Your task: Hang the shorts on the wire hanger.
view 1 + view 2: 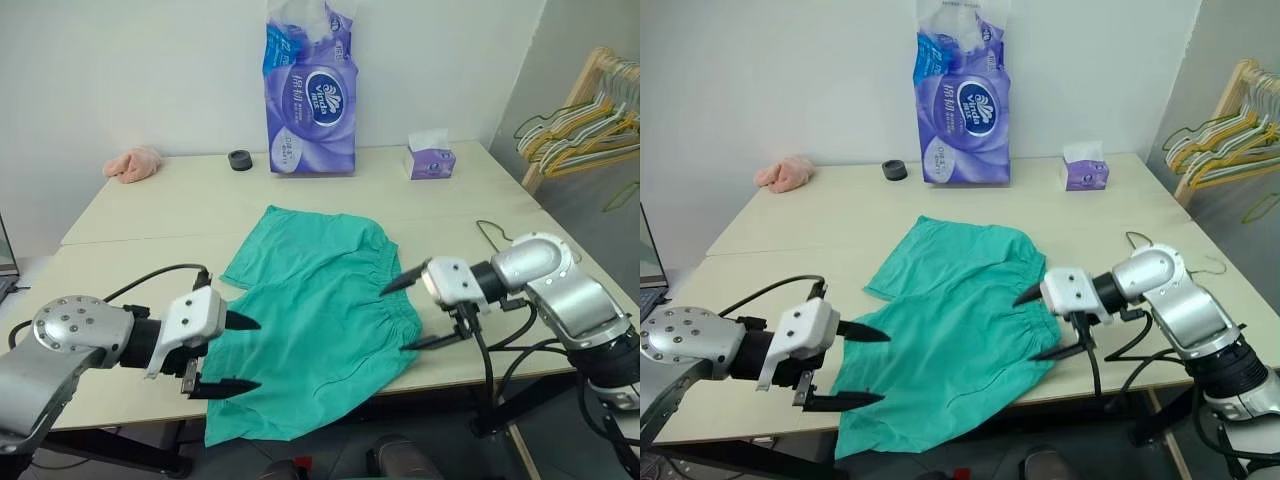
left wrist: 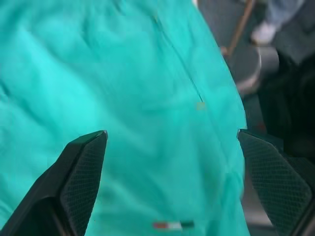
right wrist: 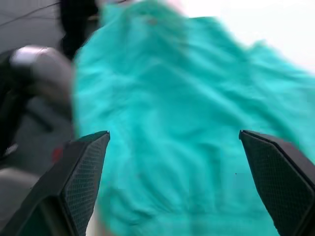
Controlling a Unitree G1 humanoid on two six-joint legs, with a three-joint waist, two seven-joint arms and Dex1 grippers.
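Listing the shorts point(image 1: 320, 315) as limp, light cloth, we judge the gathered waistband at their right edge the best hold; left gripper point(image 1: 232, 353) and right gripper point(image 1: 412, 313) both spread, empty.

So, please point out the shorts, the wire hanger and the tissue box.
shorts point(image 1: 320, 300): left eye view, middle of the fabric.
wire hanger point(image 1: 487, 232): left eye view, its curved hook.
tissue box point(image 1: 432, 161): left eye view, front face.

Plain test room: bare white wall point(image 1: 120, 70), pale worktable point(image 1: 180, 205).
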